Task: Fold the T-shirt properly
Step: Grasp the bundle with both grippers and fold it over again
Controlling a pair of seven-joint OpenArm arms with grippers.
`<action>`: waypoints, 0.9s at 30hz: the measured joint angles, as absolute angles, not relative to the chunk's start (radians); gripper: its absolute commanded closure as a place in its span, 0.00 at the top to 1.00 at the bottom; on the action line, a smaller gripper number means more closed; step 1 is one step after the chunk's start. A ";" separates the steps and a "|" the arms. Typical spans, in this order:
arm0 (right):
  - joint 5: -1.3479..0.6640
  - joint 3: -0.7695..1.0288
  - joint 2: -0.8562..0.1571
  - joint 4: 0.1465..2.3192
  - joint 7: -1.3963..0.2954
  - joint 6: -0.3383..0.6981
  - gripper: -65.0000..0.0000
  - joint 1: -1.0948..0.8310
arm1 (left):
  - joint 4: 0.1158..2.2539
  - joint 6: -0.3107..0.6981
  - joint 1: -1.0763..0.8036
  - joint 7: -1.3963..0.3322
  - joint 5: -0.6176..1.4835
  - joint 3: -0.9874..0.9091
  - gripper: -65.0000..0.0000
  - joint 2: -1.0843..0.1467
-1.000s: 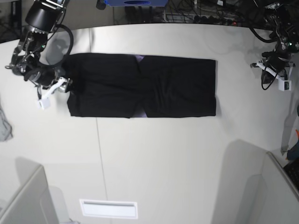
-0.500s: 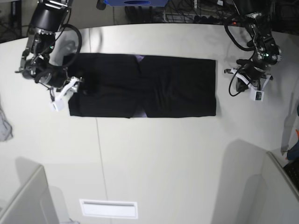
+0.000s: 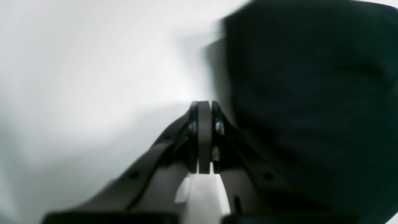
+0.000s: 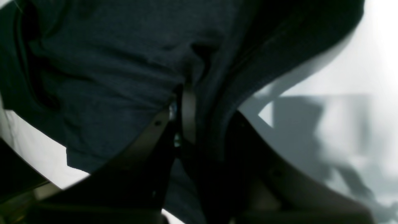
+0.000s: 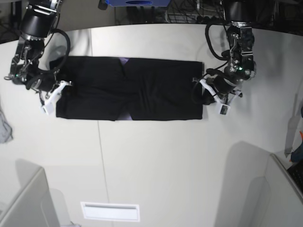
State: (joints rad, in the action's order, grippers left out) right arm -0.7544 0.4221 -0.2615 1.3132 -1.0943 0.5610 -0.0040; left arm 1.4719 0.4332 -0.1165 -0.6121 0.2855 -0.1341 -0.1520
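Note:
The black T-shirt (image 5: 142, 90) lies flat as a long folded rectangle across the white table (image 5: 165, 156), with a sliver of purple print showing at its top and bottom middle. My right gripper (image 5: 56, 92) is at the shirt's left end; in the right wrist view this gripper (image 4: 194, 102) is shut on a bunched fold of the T-shirt (image 4: 108, 62). At the right end of the shirt is my left gripper (image 5: 208, 92). The left wrist view shows this gripper (image 3: 203, 105) shut with pads pressed together and empty, just beside the T-shirt (image 3: 311, 93) edge.
A grey cloth scrap (image 5: 4, 127) hangs at the table's left edge. A white slotted plate (image 5: 110, 211) lies near the front. Grey partitions stand at the front left (image 5: 23, 203) and front right (image 5: 279, 189). A blue object (image 5: 137, 3) and cables sit behind the table.
My right gripper closed on the shirt's left end, and the whole shirt slid left. My left arm swung in from the far right to the shirt's right edge, staying shut.

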 measured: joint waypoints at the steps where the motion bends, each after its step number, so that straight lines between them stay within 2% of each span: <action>1: -0.758 0.421 -0.257 1.341 -1.111 0.559 0.00 -0.006 | 1.472 0.423 -0.107 -0.616 0.280 -0.119 0.00 -0.141; 6: -0.746 0.341 -0.257 1.523 -1.154 0.468 0.00 -0.015 | 1.473 0.417 -0.091 -0.631 0.266 -0.101 0.00 -0.105; 13: -0.752 0.155 -0.181 1.761 -1.153 0.273 0.00 -0.058 | 1.475 0.418 -0.097 -0.631 0.274 -0.101 0.00 -0.105; 17: -0.762 0.024 -0.155 1.846 -1.143 0.126 0.00 -0.056 | 1.480 0.424 -0.102 -0.633 0.281 -0.104 0.00 -0.124; 21: -0.761 -0.087 -0.124 1.885 -1.145 -0.016 0.00 -0.054 | 1.526 0.426 -0.136 -0.646 0.272 -0.115 0.00 -0.156; 27: -0.760 -0.195 -0.082 1.885 -1.137 -0.115 0.00 -0.048 | 1.558 0.422 -0.155 -0.672 0.261 -0.165 0.00 -0.156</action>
State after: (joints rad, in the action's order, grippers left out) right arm -0.7605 -0.1947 -0.0818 1.8854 -1.1370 -0.1146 -0.0483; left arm 1.5578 0.4225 -0.1555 -0.6720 0.2607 -0.1650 -0.1558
